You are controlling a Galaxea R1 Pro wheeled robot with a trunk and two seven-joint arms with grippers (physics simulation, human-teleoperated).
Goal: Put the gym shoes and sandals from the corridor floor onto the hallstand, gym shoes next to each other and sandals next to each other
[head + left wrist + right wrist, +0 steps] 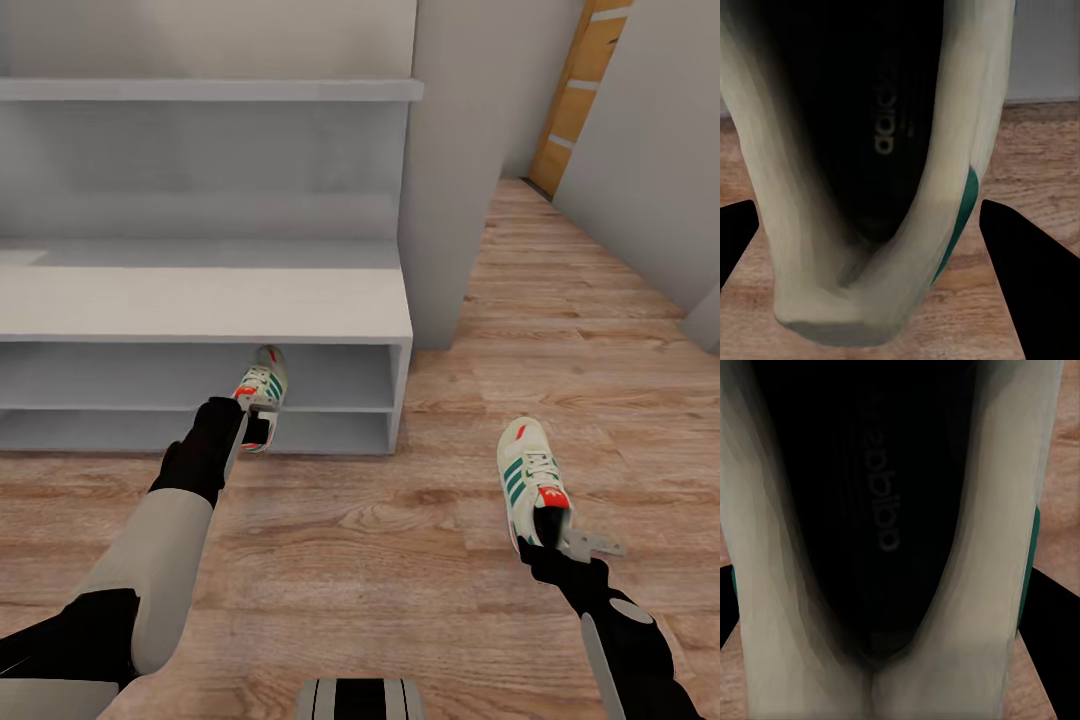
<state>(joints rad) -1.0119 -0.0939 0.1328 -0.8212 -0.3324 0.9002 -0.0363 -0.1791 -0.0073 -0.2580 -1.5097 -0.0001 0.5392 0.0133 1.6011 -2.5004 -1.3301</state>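
I hold a gym shoe in each hand, both cream-white with green stripes. My left gripper is shut on the heel of one gym shoe, whose toe points into the shelf opening of the light-grey hallstand. In the left wrist view its dark opening sits between black fingers. My right gripper is shut on the heel of the other gym shoe, above the corridor floor, right of the rack. That shoe fills the right wrist view. The sandals are out of view.
A grey wall panel rises at the rack's right end. The corridor runs back along the right to a wooden door, with a grey wall on its right side. A wall shelf hangs above the rack's flat top.
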